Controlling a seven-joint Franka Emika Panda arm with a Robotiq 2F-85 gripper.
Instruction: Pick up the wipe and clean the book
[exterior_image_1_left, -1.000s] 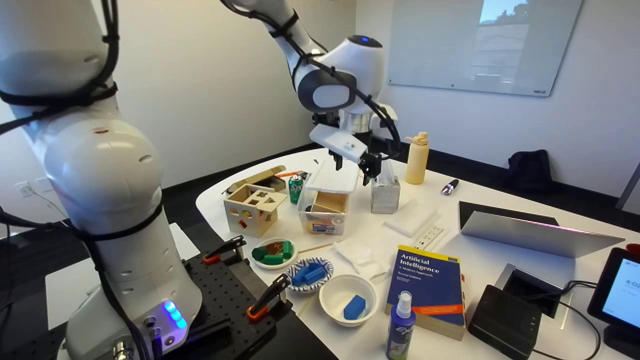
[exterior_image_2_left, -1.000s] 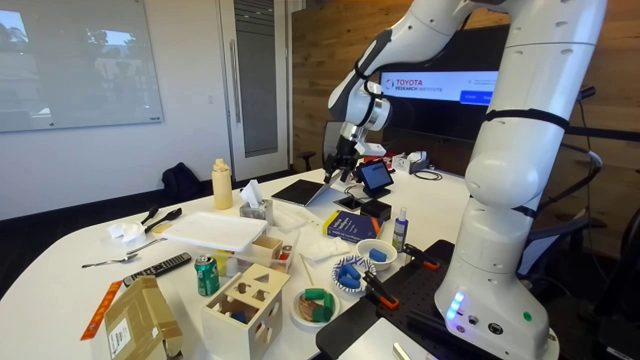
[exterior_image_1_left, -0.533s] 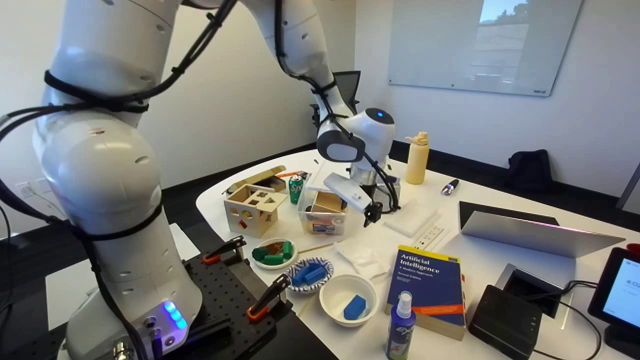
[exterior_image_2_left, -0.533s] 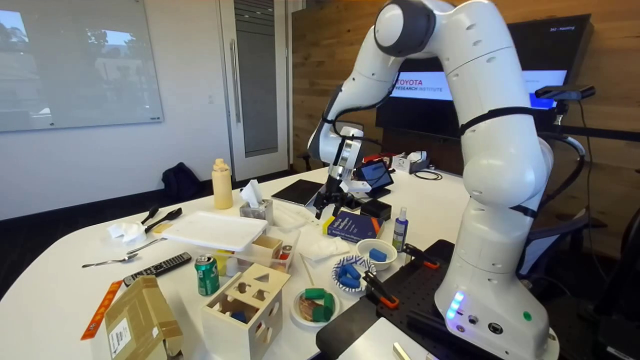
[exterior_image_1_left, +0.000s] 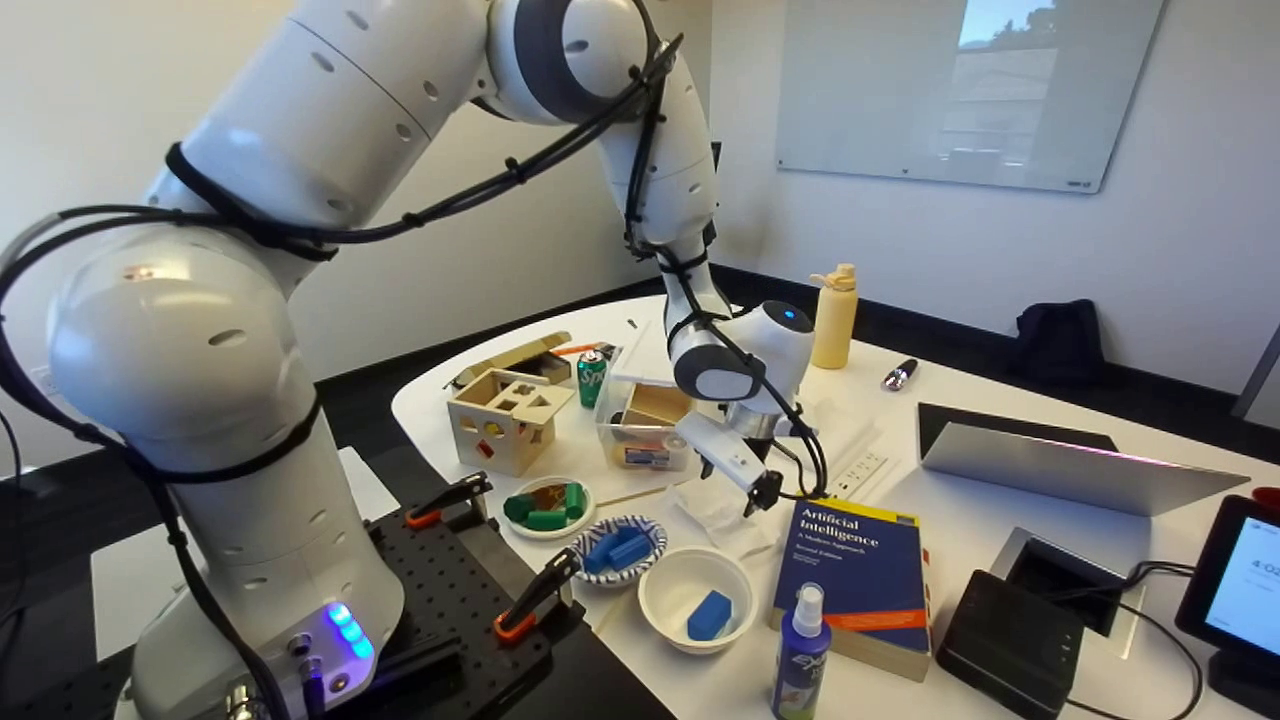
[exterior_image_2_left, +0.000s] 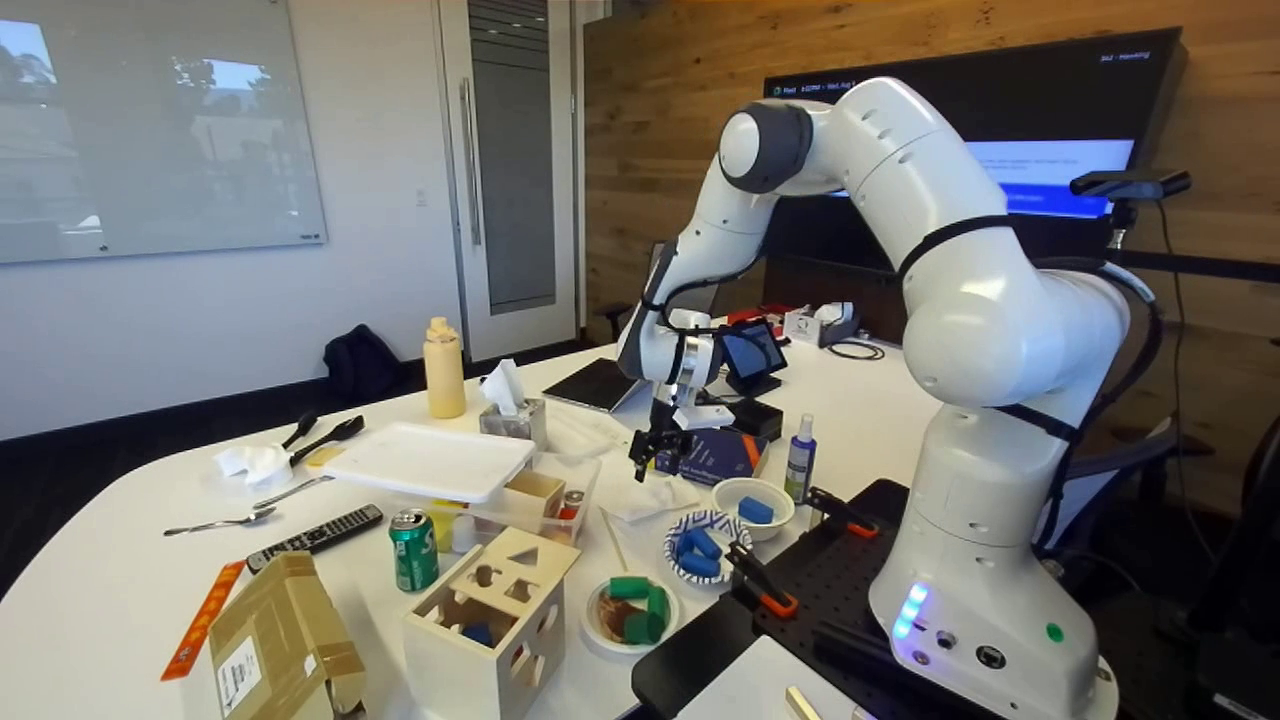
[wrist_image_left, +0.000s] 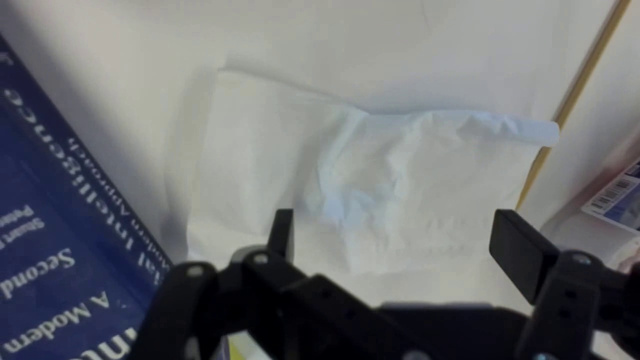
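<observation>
Black two-fingered tool (wrist_image_left: 392, 232) spread wide, poised above a creased white rectangular wipe (wrist_image_left: 360, 180), the wipe lying on a smooth white counter (exterior_image_2_left: 120, 580), just beside a thick blue book (exterior_image_1_left: 855, 560) with yellow and orange bands

White table (exterior_image_2_left: 110, 570) carries a full spread

We see a blue book (exterior_image_1_left: 850, 560) lying flat, with a rumpled wipe (wrist_image_left: 440, 190) just beside it, one corner across a thin stick (wrist_image_left: 590, 75). A spray bottle (exterior_image_1_left: 800, 660) stands upright near the book. We find a white bowl (exterior_image_1_left: 668, 588), a patterned bowl (exterior_image_2_left: 709, 519) and a small plate (exterior_image_2_left: 592, 625) in a line. Elsewhere on the surface we note a wooden box (exterior_image_2_left: 455, 655), a plastic bin (exterior_image_1_left: 640, 440), an upright can (exterior_image_2_left: 414, 550), a remote (exterior_image_2_left: 315, 538), a cardboard box (exterior_image_2_left: 285, 640), a tissue box (exterior_image_2_left: 515, 422) and a water bottle (exterior_image_2_left: 444, 370).
</observation>
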